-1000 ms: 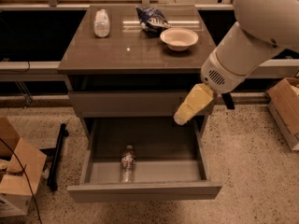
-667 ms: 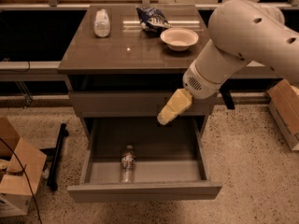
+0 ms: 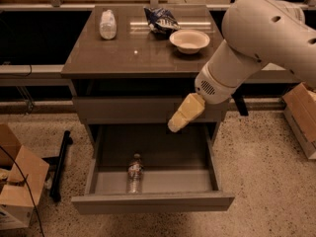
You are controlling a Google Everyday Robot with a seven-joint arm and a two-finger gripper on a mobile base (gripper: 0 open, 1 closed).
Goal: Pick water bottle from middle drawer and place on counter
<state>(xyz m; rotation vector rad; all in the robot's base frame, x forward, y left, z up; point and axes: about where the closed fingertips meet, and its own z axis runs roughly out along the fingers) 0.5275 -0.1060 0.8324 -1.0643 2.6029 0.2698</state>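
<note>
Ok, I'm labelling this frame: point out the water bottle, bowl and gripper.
water bottle point(image 3: 134, 172): camera view, label band.
bowl point(image 3: 189, 40): camera view, inside bottom.
gripper point(image 3: 176, 126): camera view, its tip, above the open drawer point(image 3: 148, 202).

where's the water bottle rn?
Water bottle lies in the open middle drawer, left of centre near its front; tool hovers above it, to the right.

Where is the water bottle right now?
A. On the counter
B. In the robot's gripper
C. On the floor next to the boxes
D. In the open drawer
D: the water bottle lies inside the open drawer, and the gripper hangs above it, to the right, without touching it.
</note>
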